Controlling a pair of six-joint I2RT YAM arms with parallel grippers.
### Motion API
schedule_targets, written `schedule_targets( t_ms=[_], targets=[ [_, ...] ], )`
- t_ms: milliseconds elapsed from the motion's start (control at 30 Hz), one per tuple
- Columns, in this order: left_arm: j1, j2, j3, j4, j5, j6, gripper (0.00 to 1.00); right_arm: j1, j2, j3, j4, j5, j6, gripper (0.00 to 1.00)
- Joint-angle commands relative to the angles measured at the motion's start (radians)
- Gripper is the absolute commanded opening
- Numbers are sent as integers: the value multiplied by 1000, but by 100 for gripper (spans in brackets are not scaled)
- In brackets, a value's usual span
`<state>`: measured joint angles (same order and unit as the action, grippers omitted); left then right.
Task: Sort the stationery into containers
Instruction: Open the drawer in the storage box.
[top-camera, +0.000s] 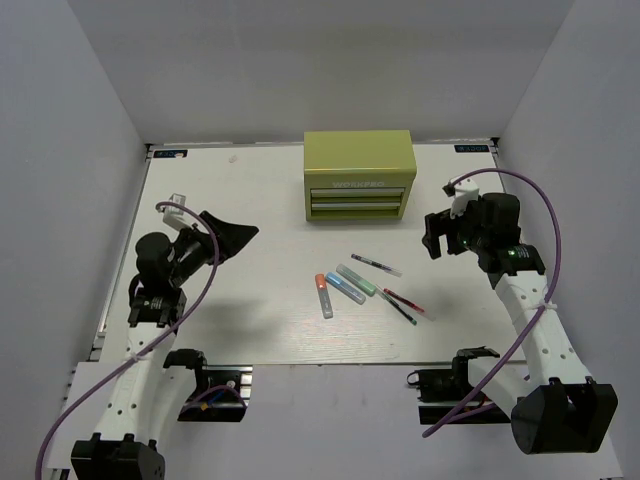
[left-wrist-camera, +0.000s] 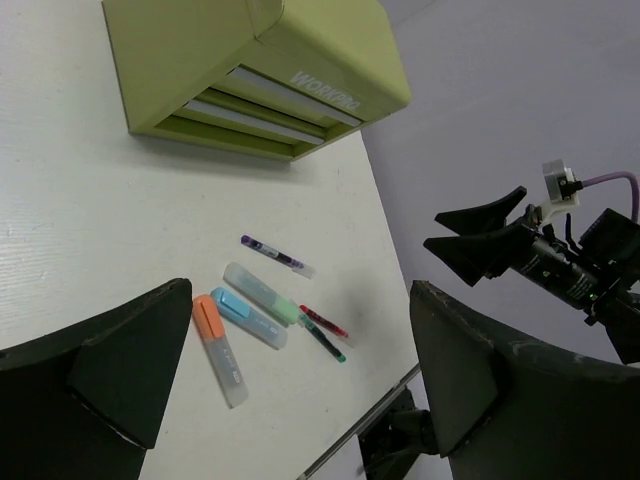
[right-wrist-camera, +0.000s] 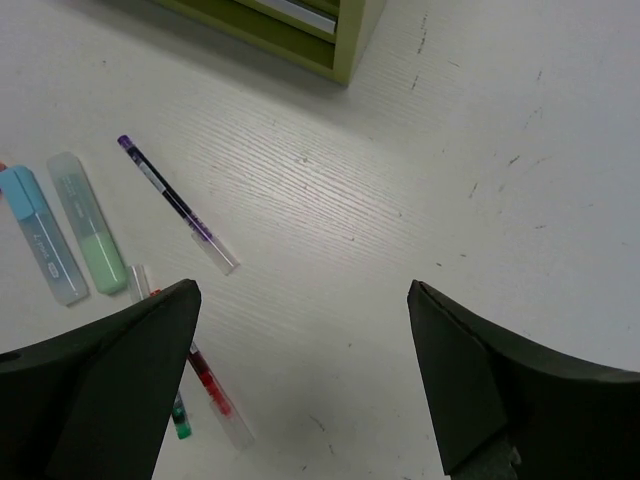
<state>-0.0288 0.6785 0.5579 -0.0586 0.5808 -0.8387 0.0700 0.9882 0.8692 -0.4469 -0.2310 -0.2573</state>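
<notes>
Olive-green and box-shaped, the tool chest (top-camera: 360, 175) stands at the far middle of the white, finely grained worktop (top-camera: 250, 330). Its two shut drawers face the arms.

Nearer than it, the stationery lies flat in a loose group:
- The orange marker (top-camera: 324, 295), blue marker (top-camera: 344, 289) and green marker (top-camera: 357, 280) are chunky, with frosted pale parts. They lie side by side, and their long axes run from far-left to near-right.
- The clear pen (top-camera: 376, 265) lies almost across, with its purple tip to the left.
- The thin red pen (top-camera: 405, 302) and dark pen (top-camera: 398, 308) slant the same way as the markers, close together.

The left hand (top-camera: 232, 238) and the right hand (top-camera: 432, 233) hover at the two sides. Both have their fingers spread and pinch nothing.
</notes>
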Motion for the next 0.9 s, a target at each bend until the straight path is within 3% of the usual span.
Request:
schedule_targets(
  t_ms=[0,100,133,233,400,533,567,600,633,667,700,767,833,867],
  targets=[
    [4,32,-18,94,36,-26,100,-3,-6,40,-9,-54,3,90],
    [4,73,-29,160,47,-53,100,-1,-10,77,-82,-170,-124,90],
    [-5,87,-38,177,56,-53,100,-1,-8,88,-105,-192,-251,90],
    [-16,147,-49,250,56,-76,100,2,-2,137,-174,-231,-316,90],
    [-100,259,-26,330,-5,-85,89,2,9,208,-197,-211,-364,90],
    [-248,372,-4,400,-79,-103,76,5,14,269,-214,-292,-406,90],
    [-278,401,10,414,-111,-103,74,5,13,280,-207,-309,-416,85],
    [-308,464,19,443,-125,-103,70,8,15,287,-210,-356,-433,67],
    [-363,495,42,454,-143,-115,61,8,24,310,-196,-361,-419,15],
    [-388,522,53,470,-186,-128,58,10,29,313,-149,-358,-396,5],
    [-411,545,62,502,-211,-137,55,11,44,324,-135,-350,-376,6],
    [-465,608,76,549,-286,-177,53,17,62,333,-63,-350,-362,40],
    [-493,650,105,615,-332,-215,53,37,111,349,-27,-349,-381,68],
    [-516,700,120,625,-376,-226,58,43,127,379,-24,-349,-387,73]
  ],
)
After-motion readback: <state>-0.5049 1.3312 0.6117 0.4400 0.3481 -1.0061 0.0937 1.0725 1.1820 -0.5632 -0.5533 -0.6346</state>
